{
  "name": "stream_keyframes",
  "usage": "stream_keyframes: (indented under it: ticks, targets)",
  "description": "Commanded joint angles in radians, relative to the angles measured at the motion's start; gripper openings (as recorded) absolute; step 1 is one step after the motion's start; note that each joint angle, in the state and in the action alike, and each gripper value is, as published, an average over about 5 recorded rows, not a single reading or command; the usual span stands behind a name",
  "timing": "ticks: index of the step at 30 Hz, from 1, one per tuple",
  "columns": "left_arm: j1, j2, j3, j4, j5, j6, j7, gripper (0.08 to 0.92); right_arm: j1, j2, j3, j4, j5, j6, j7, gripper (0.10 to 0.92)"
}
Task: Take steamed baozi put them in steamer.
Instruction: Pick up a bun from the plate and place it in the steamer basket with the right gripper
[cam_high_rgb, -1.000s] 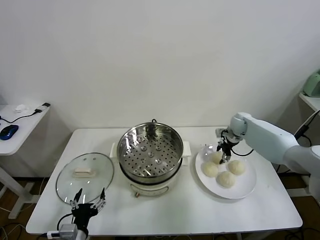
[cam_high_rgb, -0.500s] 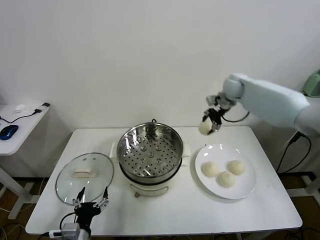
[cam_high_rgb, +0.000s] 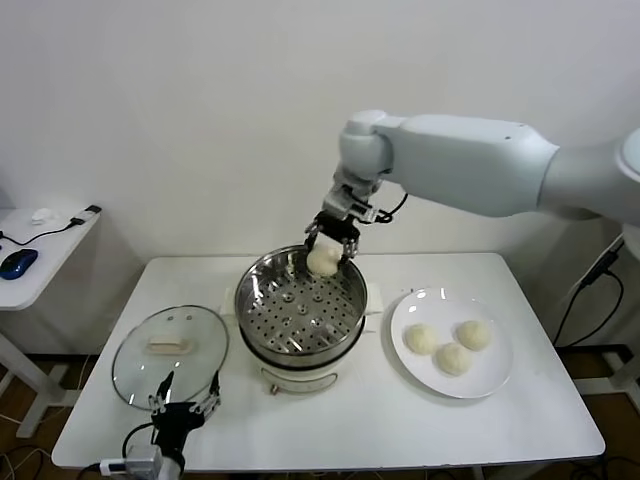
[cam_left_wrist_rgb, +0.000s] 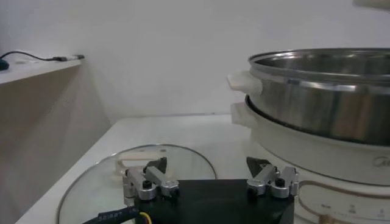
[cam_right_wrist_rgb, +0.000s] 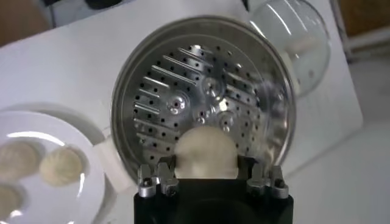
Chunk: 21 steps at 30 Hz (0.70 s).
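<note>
Hidden: top of held baozi (cam_right_wrist_rgb: 205, 151) behind right gripper (cam_right_wrist_rgb: 207, 173) | steamer (cam_high_rgb: 300, 305) centre frame, tray bare | plate (cam_high_rgb: 490, 375) lower right with three baozi (cam_high_rgb: 453, 344) | right jaws clamped on bun above steamer's far rim | left gripper (cam_high_rgb: 183, 407) bottom left, jaws spread, holding nothing, by lid (cam_high_rgb: 170, 354) on desk (cam_high_rgb: 350, 425)

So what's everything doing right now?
Right hand: shut on one baozi, above the steamer.
Steamer: uncovered, tray bare.
Glass lid: flat on the table.
Plate: holds three baozi.
Left hand: open, parked near the lid.
</note>
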Motion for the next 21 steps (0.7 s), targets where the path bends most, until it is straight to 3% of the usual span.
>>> stream_keyframes:
  ticks: [1,13,21]
  targets:
    - [0.004,-0.001,0.002,-0.001,0.000,-0.003,-0.001,0.823,-0.196,0.126,0.074,-0.133,-0.348,0.220,0.043,0.670]
    - [0.009,-0.001,0.004,0.005,-0.001,-0.016,-0.008,0.823,-0.338,0.247,0.172,-0.431,-0.484,0.308,0.078,0.670]
    - [0.007,0.000,0.006,0.005,-0.002,-0.017,-0.009,0.823,-0.354,0.288,0.207,-0.515,-0.500,0.335,0.079,0.670]
